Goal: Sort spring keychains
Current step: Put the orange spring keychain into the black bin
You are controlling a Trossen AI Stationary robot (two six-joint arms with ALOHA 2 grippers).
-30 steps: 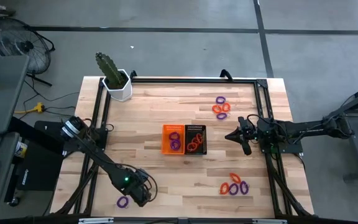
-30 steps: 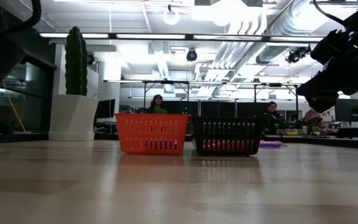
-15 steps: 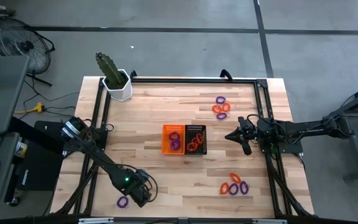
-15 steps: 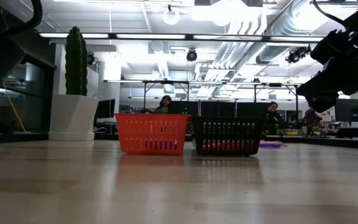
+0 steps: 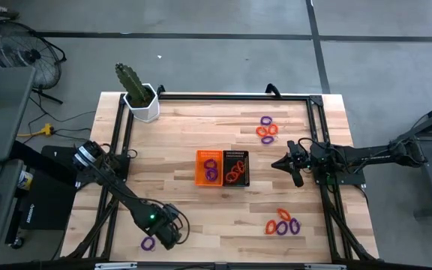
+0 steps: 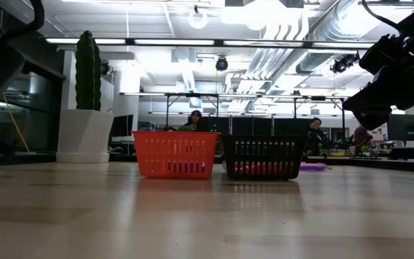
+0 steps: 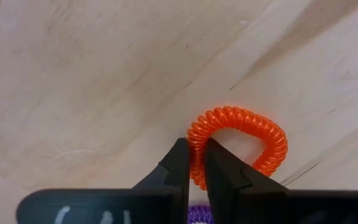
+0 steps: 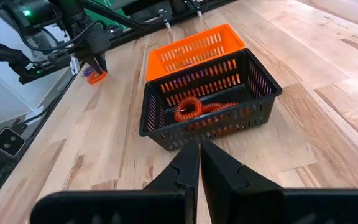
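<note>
Pickup step: left gripper clamped on orange keychain at table edge; right gripper together, idle. Next: carry to black bin.

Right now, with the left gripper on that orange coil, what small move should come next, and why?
Probably lift: the left gripper looks shut on an orange keychain lying on the table. The black bin already holds orange ones, so raising it clear for that carry seems right.

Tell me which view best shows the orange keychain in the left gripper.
The left wrist view: the orange keychain is near its lower middle, pinched in the left gripper. The right wrist view shows it small and far. In the high view the gripper hides it; the low view misses it.
</note>
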